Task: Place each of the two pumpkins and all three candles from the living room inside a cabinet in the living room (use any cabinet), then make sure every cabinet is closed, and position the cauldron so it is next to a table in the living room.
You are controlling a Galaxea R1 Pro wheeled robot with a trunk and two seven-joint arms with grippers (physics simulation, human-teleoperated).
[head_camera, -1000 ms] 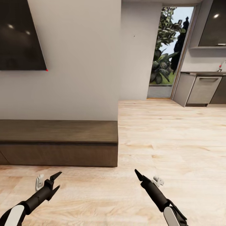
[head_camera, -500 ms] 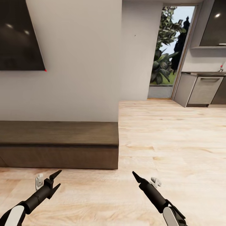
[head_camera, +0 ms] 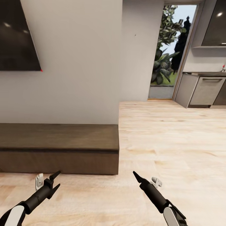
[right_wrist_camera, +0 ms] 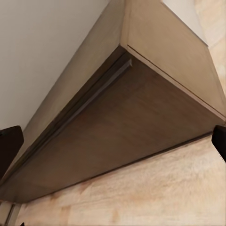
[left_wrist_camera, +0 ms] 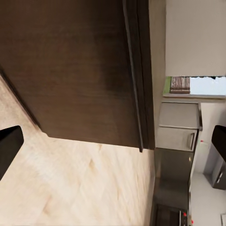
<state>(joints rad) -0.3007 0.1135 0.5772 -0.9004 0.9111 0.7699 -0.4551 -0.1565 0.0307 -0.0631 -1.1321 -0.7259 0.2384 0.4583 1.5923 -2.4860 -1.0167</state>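
The long, low dark brown cabinet (head_camera: 59, 138) stands against the white wall, its flat fronts shut, and ends near the middle of the head view. My left gripper (head_camera: 58, 179) hangs open just in front of its base. My right gripper (head_camera: 135, 174) hovers over the floor past the cabinet's right end, also open. The left wrist view has the cabinet front (left_wrist_camera: 80, 70) close up between two widely spread fingertips (left_wrist_camera: 9, 143). The cabinet's end corner (right_wrist_camera: 136, 122) sits between parted fingertips (right_wrist_camera: 8, 143) in the right wrist view. No pumpkins, candles, cauldron or table are in view.
A dark TV screen (head_camera: 17, 34) hangs on the wall above the cabinet. Pale wood floor (head_camera: 169, 141) stretches to the right toward a glass door with plants (head_camera: 169, 50) and grey kitchen units (head_camera: 204, 91).
The whole picture has shifted slightly, so the camera has moved a little. The right gripper has drifted slightly left; the left one holds its pose.
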